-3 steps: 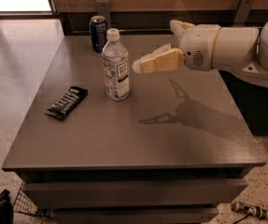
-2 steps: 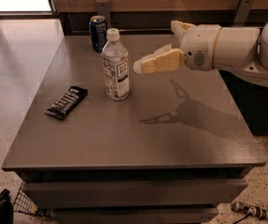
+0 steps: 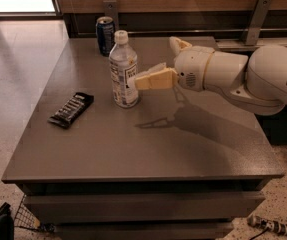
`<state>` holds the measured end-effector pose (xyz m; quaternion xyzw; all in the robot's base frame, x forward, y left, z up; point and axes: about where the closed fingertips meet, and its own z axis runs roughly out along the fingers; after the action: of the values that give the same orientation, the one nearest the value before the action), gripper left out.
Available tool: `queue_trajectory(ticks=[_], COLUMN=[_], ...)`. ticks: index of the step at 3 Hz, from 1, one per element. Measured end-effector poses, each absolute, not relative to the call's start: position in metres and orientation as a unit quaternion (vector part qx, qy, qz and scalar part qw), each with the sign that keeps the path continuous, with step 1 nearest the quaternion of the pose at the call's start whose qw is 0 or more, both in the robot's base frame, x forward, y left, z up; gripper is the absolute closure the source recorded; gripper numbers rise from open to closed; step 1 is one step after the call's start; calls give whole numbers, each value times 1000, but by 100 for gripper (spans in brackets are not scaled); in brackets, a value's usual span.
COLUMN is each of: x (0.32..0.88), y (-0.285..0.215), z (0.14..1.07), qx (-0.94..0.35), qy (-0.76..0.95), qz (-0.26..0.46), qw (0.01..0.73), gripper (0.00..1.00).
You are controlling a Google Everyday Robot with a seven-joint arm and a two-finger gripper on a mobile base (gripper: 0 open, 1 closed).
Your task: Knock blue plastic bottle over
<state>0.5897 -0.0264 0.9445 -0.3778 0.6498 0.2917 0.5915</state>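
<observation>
We see blue plastic bottle (image 3: 123,71) upright on table (image 3: 133,154), left of centre; clear ribbed plastic, white screw cap, white label with dark print; gripper (image 3: 155,64) just right of bottle, at label height; tan wedge-shaped fingers (image 3: 155,79) spread apart, nothing between them; lower fingertip at bottle's side, contact looks likely; glossy white rounded arm behind it; short dark-blue metal can (image 3: 105,35) behind bottle; black glossy wrapper (image 3: 71,109) lies flat at left; table top matte grey.
</observation>
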Motion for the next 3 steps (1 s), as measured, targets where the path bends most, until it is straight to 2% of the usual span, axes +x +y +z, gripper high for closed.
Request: queue_trajectory(ticks=[2,3], x=[601,601], y=[16,34], z=[911,898], qx=[-360,-358], qy=[635,634], qz=[327,340], qw=[600,596], gripper=[0,14])
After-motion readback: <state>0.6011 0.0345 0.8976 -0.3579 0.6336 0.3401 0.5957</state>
